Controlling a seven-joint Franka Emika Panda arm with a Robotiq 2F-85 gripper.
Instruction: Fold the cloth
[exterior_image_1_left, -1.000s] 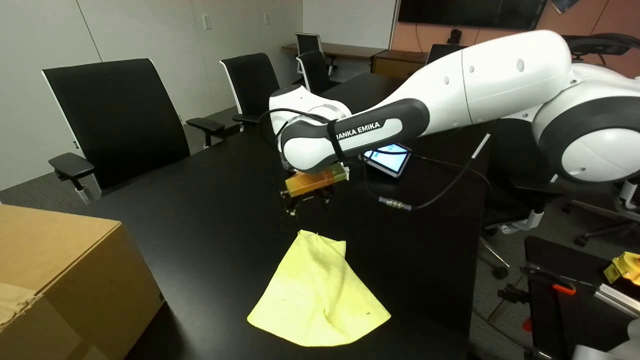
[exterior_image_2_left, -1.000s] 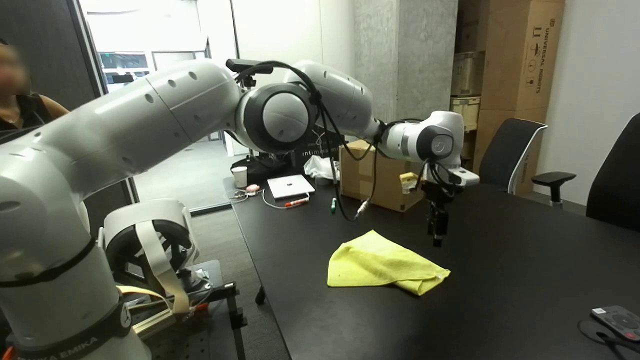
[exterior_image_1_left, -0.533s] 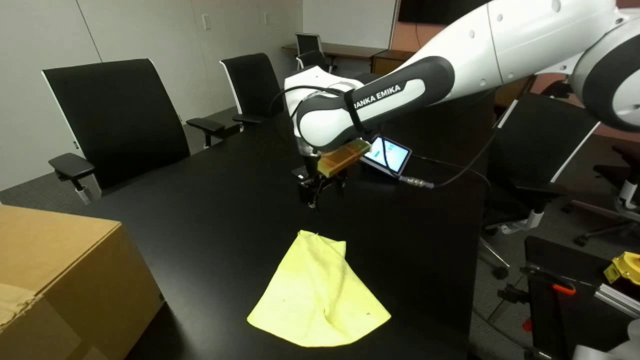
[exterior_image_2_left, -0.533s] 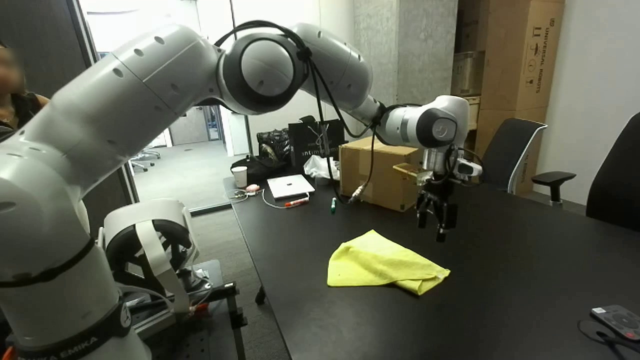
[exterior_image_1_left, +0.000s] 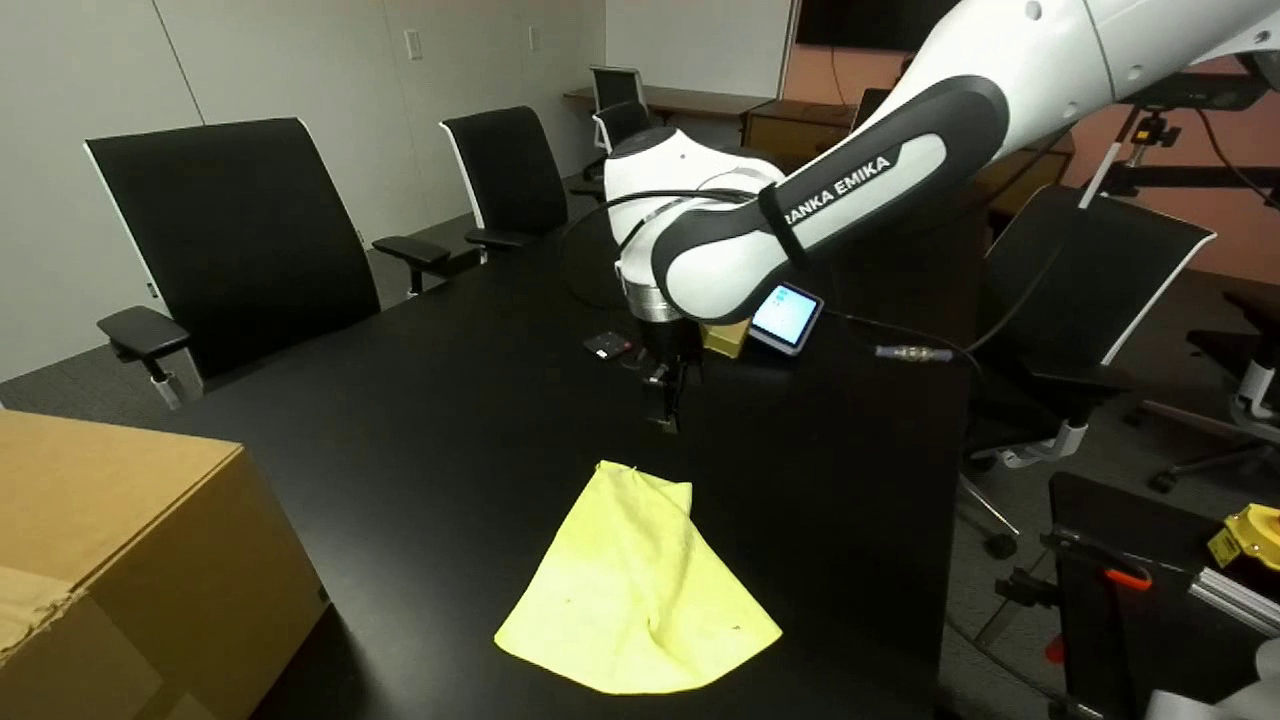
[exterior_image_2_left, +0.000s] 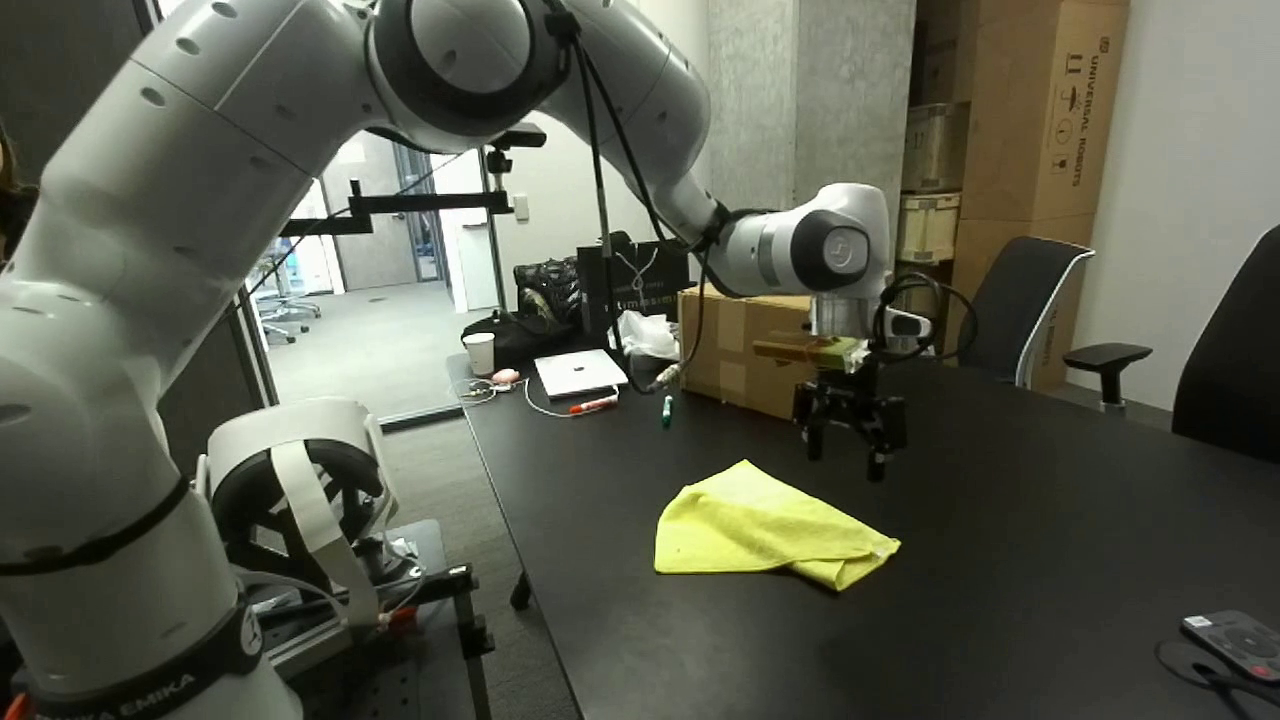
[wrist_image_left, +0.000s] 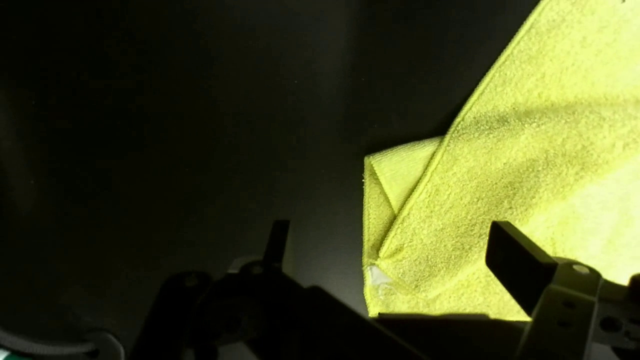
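A yellow cloth (exterior_image_1_left: 640, 590) lies on the black table, partly folded, wide at one end and narrow at the other. It also shows in an exterior view (exterior_image_2_left: 765, 530) and in the wrist view (wrist_image_left: 525, 150). Its narrow end has overlapping layers and a small whitish patch near the corner. My gripper (exterior_image_2_left: 846, 462) points down above the table, off the narrow end and apart from the cloth. Its fingers are spread with nothing between them. In the wrist view the gripper (wrist_image_left: 390, 225) has the cloth's narrow corner below the gap. In an exterior view the gripper (exterior_image_1_left: 665, 425) is seen nearly edge-on.
A cardboard box (exterior_image_1_left: 150, 560) stands on the table beside the cloth, also in an exterior view (exterior_image_2_left: 750, 350). A lit tablet (exterior_image_1_left: 787, 318) and a dark remote-like device (exterior_image_2_left: 1240, 640) lie on the table. A laptop (exterior_image_2_left: 580, 372) and markers (exterior_image_2_left: 595, 404) lie near the table edge.
The arm has bent up and drawn back, and my gripper has moved toward the robot base. The wrist has turned, so both fingers now show spread in an exterior view. The cloth has not moved.
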